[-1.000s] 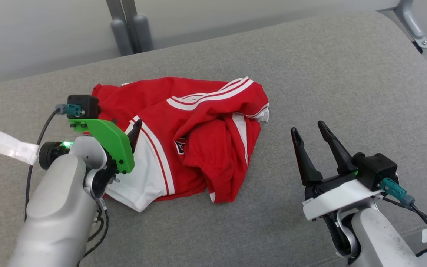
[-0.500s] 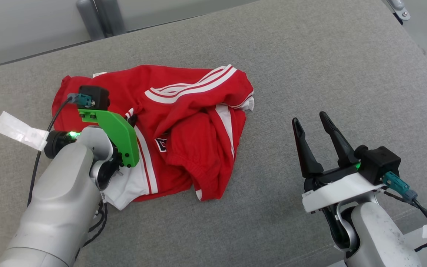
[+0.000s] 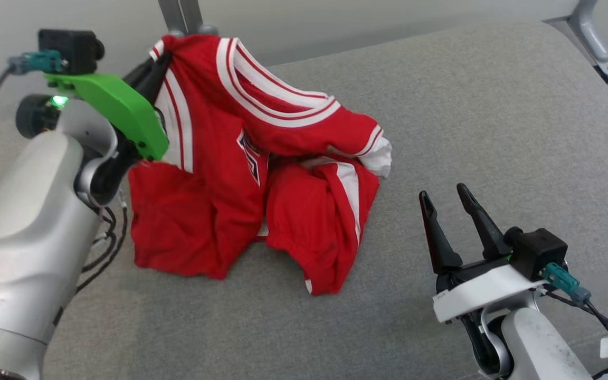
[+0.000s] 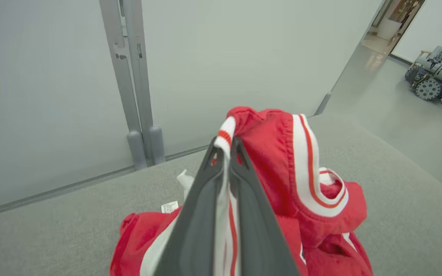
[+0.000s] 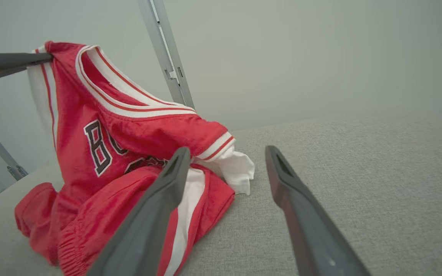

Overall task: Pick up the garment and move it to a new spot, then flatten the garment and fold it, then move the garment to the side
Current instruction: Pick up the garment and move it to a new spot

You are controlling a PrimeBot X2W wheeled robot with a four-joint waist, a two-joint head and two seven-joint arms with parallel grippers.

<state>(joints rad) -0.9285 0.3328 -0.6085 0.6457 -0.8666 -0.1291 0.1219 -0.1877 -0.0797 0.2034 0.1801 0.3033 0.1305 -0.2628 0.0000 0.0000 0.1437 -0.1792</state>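
Left wrist view: the left pincer (image 4: 226,142) is clamped tight on a white-and-red striped edge of the red garment (image 4: 278,153), the cloth pinched between both dark fingers. Head view puts that pincer high at the upper left. The garment's gripped corner is raised, the rest drapes down, and its lower folds rest bunched on the grey worktop (image 3: 494,116). Over on the right, the right pincer (image 3: 443,192) hovers with fingers spread wide, holding nothing, clear of the cloth.
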